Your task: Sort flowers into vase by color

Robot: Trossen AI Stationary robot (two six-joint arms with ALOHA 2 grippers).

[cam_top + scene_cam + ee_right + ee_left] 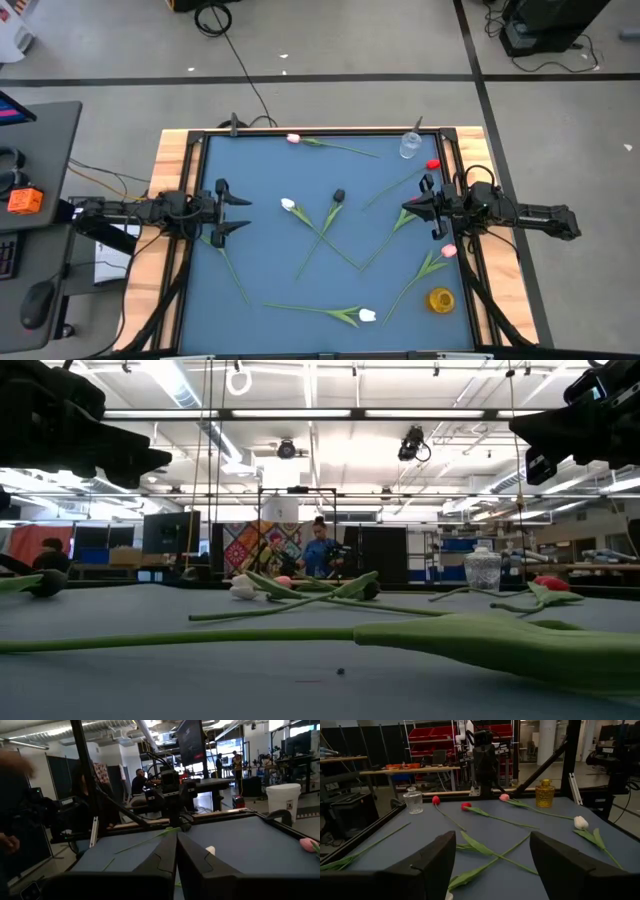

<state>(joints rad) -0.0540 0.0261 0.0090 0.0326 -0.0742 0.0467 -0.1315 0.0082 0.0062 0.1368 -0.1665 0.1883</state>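
Several tulips lie flat on the blue table: a pink one at the far edge, a red one, a white one, a black one, a pink one and a white one near the front. Another red head lies below the right arm. A clear glass vase stands at the far right and a yellow vase at the near right. My left gripper is open and empty above the table's left side. My right gripper is shut and empty at the right side.
A raised dark frame runs round the table. A loose green stem lies below the left gripper. The stems of the white and black tulips cross in the middle. People and benches show in the room behind.
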